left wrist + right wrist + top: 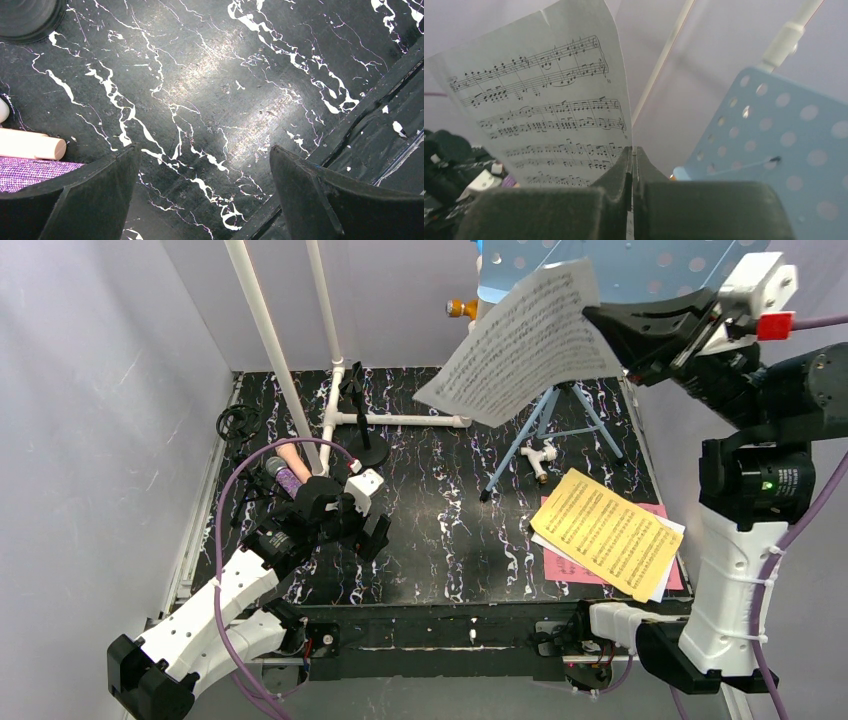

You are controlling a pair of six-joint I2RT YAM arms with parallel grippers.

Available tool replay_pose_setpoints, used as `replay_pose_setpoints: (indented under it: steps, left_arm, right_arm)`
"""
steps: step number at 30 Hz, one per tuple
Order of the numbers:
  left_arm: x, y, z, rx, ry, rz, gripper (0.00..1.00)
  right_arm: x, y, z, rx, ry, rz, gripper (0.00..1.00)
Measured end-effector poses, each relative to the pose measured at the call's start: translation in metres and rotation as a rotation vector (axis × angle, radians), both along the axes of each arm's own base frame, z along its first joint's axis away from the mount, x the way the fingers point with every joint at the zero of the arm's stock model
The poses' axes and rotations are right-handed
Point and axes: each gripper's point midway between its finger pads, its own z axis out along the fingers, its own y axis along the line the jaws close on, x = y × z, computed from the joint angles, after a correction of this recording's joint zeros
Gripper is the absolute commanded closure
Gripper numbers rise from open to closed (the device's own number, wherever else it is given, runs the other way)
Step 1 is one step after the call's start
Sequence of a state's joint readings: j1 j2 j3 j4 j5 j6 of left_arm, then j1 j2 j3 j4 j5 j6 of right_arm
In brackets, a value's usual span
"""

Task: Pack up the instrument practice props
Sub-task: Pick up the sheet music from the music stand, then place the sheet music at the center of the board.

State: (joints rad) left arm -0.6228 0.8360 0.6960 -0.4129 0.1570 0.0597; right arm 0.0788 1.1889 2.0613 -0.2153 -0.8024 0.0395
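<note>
Highest and closest to the overhead lens, the right gripper [607, 322] has its jaws pressed together on the edge of a white printed sheet-music page [520, 345]. The page hangs in the air just in front of the light-blue perforated metal music rack [640, 265]. Pinching one edge lets the page curl and bow, and it is probably bound for the pile. Below the rack spreads the black white-veined marble-look table [450, 530]. Left of the rack stands the white plastic pipe frame [290, 370], which is no part of the job. Below and right of the rack, at the table's near corner, lies a stack of yellow, white and pink pages [605, 530], fanned so each colour shows, a likely gathering spot. Far left of the rack, the left gripper [375, 530] hangs low with jaws apart and nothing between them. It seems poised for the glittery purple microphone [288, 480] and the pink microphone [292, 460], which lie side by side just beyond it. Between those and the rack sits a black round-base mic mount [365, 445]; a black tripod mount [235, 422] lies farther left.
</note>
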Motion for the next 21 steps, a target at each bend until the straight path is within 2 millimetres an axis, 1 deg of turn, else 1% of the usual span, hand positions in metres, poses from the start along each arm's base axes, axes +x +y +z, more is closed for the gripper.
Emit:
replay_pose_setpoints:
  steps: [4,7,10,15,19,21]
  left_arm:
    - [0.0,0.0,0.0,0.0,0.0,0.0,0.0]
    - [0.0,0.0,0.0,0.001,0.002,0.0,0.0]
    - [-0.001,0.0,-0.001,0.002,0.003,0.0,0.0]
    - [-0.001,0.001,-0.001,0.004,0.005,0.0,0.0]
    - [-0.001,0.001,-0.001,0.004,0.005,0.0,0.0]
    - [-0.001,0.001,-0.001,0.004,0.005,0.0,0.0]
  right_arm:
    - [0.006,0.001,-0.039,-0.045,0.097,-0.004,0.99]
    - [0.006,-0.001,-0.067,-0.098,0.143,-0.026,0.99]
    - [0.005,-0.006,-0.1,-0.161,0.191,-0.063,0.99]
    - [0.009,-0.021,-0.158,-0.287,0.295,-0.153,0.99]
    - [0.017,-0.037,-0.208,-0.408,0.395,-0.234,0.99]
    - [0.021,-0.047,-0.237,-0.482,0.457,-0.272,0.99]
